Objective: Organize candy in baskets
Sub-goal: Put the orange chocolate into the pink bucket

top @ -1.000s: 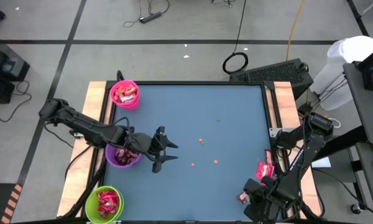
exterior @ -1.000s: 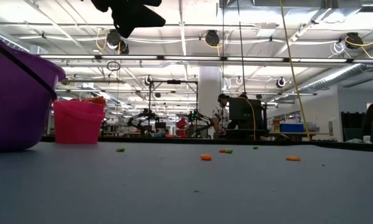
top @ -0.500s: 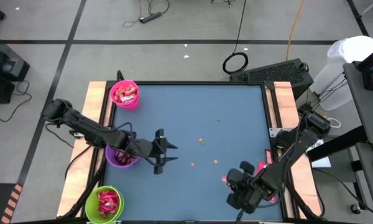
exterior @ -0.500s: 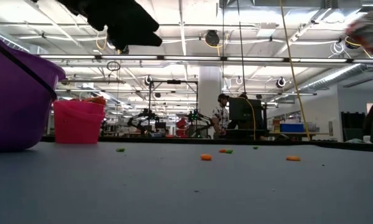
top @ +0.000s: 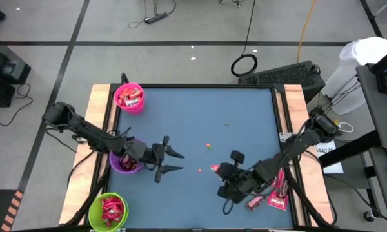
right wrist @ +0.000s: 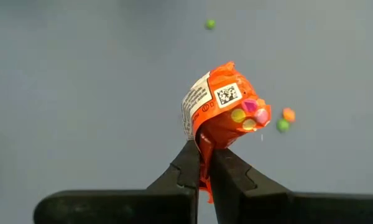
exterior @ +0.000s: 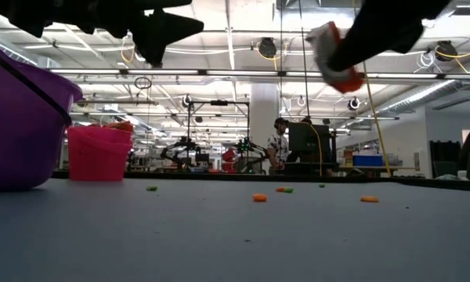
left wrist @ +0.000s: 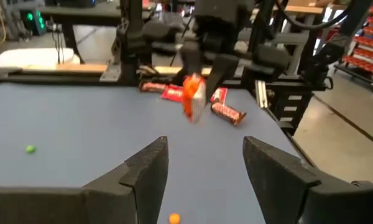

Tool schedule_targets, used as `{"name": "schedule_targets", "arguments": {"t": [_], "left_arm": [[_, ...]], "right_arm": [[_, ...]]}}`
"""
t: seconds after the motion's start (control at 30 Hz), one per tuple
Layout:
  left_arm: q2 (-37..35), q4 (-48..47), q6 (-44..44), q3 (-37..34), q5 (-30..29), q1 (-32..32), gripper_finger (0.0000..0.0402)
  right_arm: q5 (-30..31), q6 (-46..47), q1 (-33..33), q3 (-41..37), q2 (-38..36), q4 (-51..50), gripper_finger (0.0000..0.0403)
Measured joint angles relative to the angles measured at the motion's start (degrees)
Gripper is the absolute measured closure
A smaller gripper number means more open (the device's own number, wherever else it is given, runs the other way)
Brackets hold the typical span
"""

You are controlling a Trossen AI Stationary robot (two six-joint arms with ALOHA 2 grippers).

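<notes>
On my right wrist feed the right gripper (right wrist: pixel 201 163) has its fingers (right wrist: pixel 227 174) pinched nearly together on the tail of an orange candy (right wrist: pixel 221 109), which stands up from the tips with its white barcode label facing me; the blue bench (right wrist: pixel 81 81) lies below it with a few loose specks. From above I see that gripper (top: pixel 220 173) over the middle-right of the bench (top: pixel 245 116), holding the candy (top: pixel 215 169) clear of the surface. At least four more candies (top: pixel 271 193) lie flat behind it near the bench's right edge, close beside one another. In the low view the held candy (exterior: pixel 334 55) hangs high above the bench. My left gripper (top: pixel 169 160) hovers left of centre, just right of the purple basket (top: pixel 119 166), with its fingers (top: pixel 174 153) spread wide and nothing between them; its wrist feed shows both fingers (left wrist: pixel 146 171) well apart, looking across at the right arm's candy (left wrist: pixel 193 94) and the candies lying beyond it (left wrist: pixel 227 112). The left arm crosses over the purple basket, so I cannot make out much of what is in it. The green basket (top: pixel 93 207) sits at the near left corner with red candy in it, and the pink basket (top: pixel 120 94) at the far left corner, also with candy inside. The baskets stand well apart along the left edge.
</notes>
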Motion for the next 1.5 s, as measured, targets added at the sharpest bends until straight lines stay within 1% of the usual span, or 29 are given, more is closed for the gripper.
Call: {"name": "schedule_targets", "arguments": {"t": [0.2,0.53,0.8,1.03,1.13,1.23,1.3,1.4,1.5], "left_arm": [[0.2,0.2,0.8,0.0,0.0,0.3,0.0189],[0.3,0.2,0.7,0.1,0.0,0.3,0.0189],[4.4,0.5,1.0,0.1,1.1,-0.3,0.0189],[6.6,1.8,2.5,0.1,0.9,-2.5,0.0189],[6.5,5.4,2.8,-1.4,0.1,-3.2,0.0189],[6.5,11.2,2.8,-4.6,-0.3,-3.2,0.0189],[6.5,14.4,2.7,-6.4,-1.8,-3.2,0.0189],[6.5,15.2,2.4,-7.6,-5.5,-3.1,0.0189],[6.5,16.0,2.4,-7.5,-5.3,-3.0,0.0189]], "right_arm": [[0.8,-7.7,-2.6,0.0,2.8,6.1,0.0387],[2.8,-14.0,-4.6,0.0,9.7,13.7,0.0387],[2.4,-21.1,-5.2,0.0,14.3,26.3,0.0387],[2.7,-22.5,-5.2,-0.6,14.9,29.0,0.0387],[2.5,-24.1,-5.3,-1.9,14.9,31.8,0.0387],[2.5,-24.9,-5.7,-3.3,14.9,35.5,0.0387],[2.4,-26.0,-6.0,-4.1,14.9,37.7,0.0387],[2.2,-27.4,-6.9,-4.9,14.9,41.5,0.0387],[2.2,-28.9,-7.9,-5.2,14.9,42.6,0.0387]]}}
